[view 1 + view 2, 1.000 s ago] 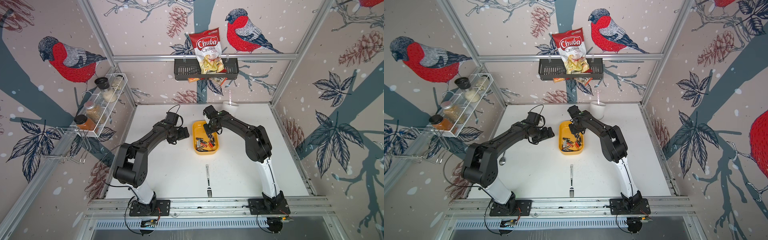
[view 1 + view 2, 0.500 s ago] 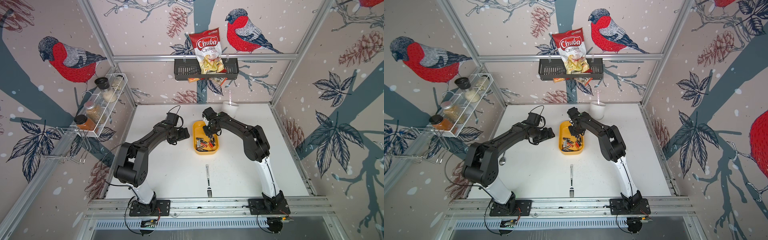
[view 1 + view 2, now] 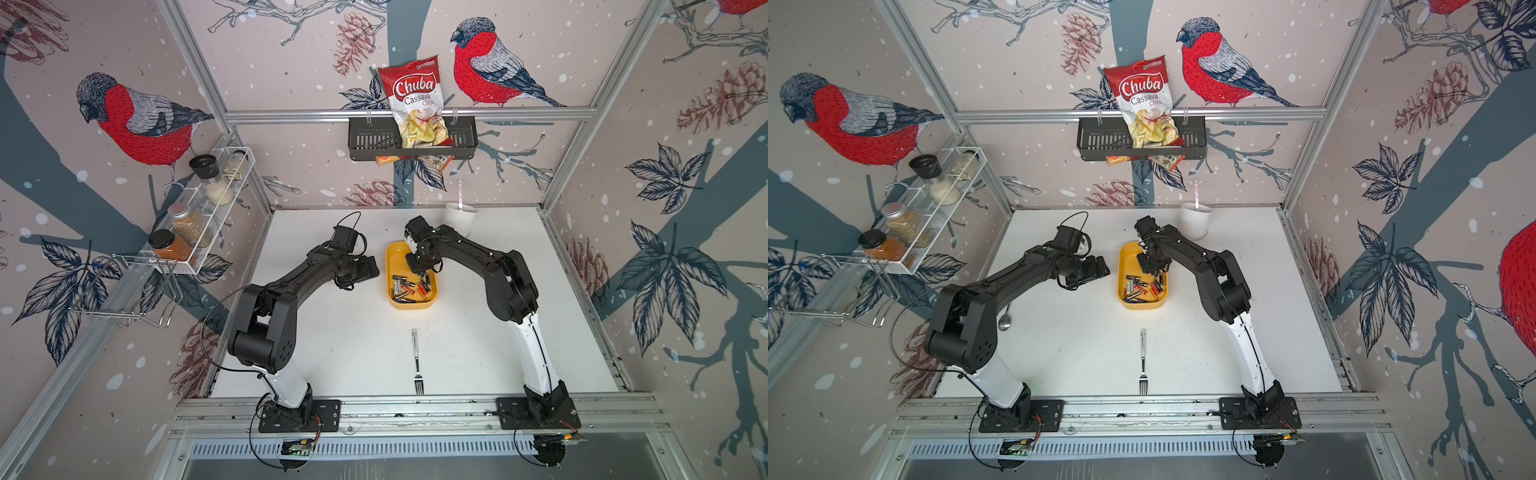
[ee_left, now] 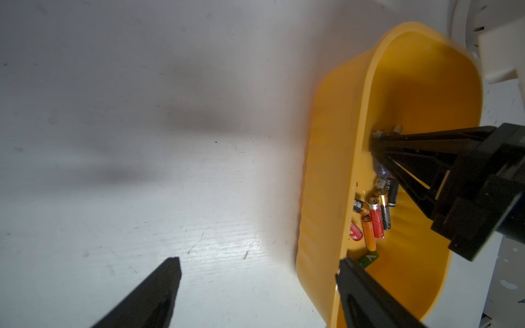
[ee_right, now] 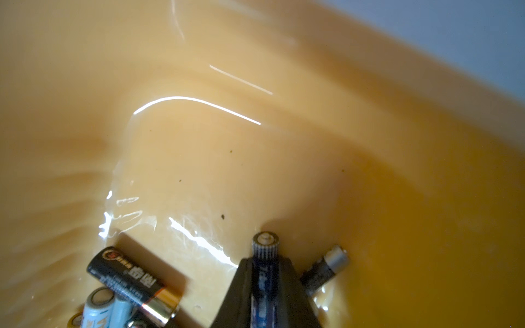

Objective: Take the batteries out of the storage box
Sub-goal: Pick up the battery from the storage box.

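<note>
Scuffed tabletop (image 3: 353,332); glossy rounded storage box (image 3: 411,306); right end effector (image 5: 265,262) pinching battery (image 5: 265,245).

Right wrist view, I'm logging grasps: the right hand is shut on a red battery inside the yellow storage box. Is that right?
The colour is wrong. The right hand is shut on a dark blue battery, not a red one, inside the yellow storage box. The right wrist view shows this.
</note>
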### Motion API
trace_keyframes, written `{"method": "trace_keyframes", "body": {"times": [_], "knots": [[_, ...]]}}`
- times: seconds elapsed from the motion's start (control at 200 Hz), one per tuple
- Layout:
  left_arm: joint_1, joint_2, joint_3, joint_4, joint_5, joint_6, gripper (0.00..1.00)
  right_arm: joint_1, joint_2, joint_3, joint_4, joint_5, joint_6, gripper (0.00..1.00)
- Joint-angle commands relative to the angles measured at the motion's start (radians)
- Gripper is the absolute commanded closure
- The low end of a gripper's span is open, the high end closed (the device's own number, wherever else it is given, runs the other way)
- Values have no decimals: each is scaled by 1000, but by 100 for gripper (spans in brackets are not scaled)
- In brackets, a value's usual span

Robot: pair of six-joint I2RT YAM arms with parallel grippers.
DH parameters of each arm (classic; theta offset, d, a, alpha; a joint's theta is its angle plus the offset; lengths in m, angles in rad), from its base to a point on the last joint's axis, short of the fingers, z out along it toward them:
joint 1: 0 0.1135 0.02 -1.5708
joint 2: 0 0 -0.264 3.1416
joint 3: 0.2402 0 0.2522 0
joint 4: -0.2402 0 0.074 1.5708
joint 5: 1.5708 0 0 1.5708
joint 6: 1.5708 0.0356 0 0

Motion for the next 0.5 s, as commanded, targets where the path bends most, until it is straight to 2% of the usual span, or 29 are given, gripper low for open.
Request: {"method": "trace_keyframes", "body": {"times": [0.0, 0.495], "knots": [[3, -14, 3, -10, -14, -5, 11, 1, -1, 0, 0, -3, -10, 82], [0, -27, 64, -54, -52, 11, 11, -11, -52, 59, -36, -23, 7, 85]]}}
